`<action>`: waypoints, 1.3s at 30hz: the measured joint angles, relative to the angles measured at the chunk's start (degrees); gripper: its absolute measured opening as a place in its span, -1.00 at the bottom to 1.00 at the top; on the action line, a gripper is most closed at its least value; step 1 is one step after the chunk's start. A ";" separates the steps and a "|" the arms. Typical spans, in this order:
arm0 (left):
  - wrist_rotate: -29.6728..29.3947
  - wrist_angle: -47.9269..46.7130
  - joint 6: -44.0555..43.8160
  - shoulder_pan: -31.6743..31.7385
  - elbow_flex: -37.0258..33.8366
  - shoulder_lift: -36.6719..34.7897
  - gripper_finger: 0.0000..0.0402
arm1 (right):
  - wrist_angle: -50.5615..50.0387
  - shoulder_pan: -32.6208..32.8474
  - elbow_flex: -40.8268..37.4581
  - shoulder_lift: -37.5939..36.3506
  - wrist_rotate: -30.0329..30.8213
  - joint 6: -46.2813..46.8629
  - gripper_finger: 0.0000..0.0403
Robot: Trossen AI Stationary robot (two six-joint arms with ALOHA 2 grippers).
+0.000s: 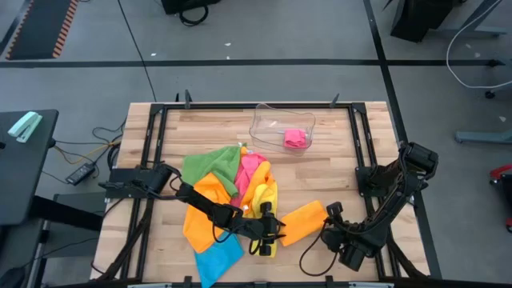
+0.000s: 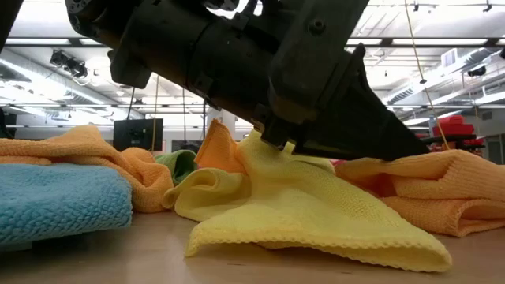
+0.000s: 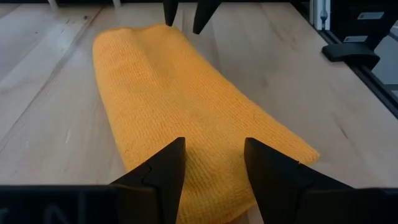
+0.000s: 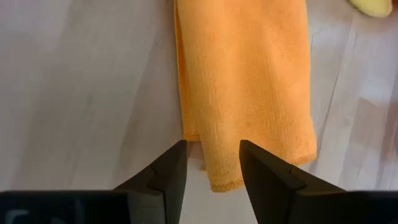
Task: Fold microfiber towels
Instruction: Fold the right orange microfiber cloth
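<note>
Folded orange towel (image 1: 306, 222) flat on bench (image 1: 336, 172), just beside the heap of towels (image 1: 232, 192).
Left tool (image 3: 214, 165) spread over one end, nothing pinched; right tool (image 4: 213, 165) spread at the opposite end, gripping nothing.

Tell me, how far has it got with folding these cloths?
One pink towel already lies in the clear tray. In hand: a folded orange towel lies on the table between the left gripper and the right gripper, both open, neither gripping it. Left: the loose pile of green, pink, orange, yellow and blue towels.
</note>
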 joint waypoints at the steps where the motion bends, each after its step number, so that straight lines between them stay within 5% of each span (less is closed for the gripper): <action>1: -0.02 0.13 0.00 -0.06 0.00 0.00 -0.14 | 0.28 0.12 0.31 0.00 0.28 0.74 -0.22; 8: 1.11 -0.07 -0.03 -0.08 0.00 0.00 -0.12 | 12.04 2.33 -2.73 -0.02 14.85 2.27 -0.23; 18: 4.80 -3.96 -3.41 -0.08 0.00 0.00 -0.11 | 35.04 -1.80 -10.60 -4.00 11.72 -8.62 -0.37; 26: 4.79 -5.67 -3.48 -0.04 0.00 0.00 -0.13 | 62.35 -8.93 -22.98 -14.49 -1.39 -23.28 -0.40; 39: 4.77 -5.62 -3.54 -0.08 0.00 0.00 -0.14 | 97.39 -18.46 -40.34 -17.30 -21.49 -27.07 -0.30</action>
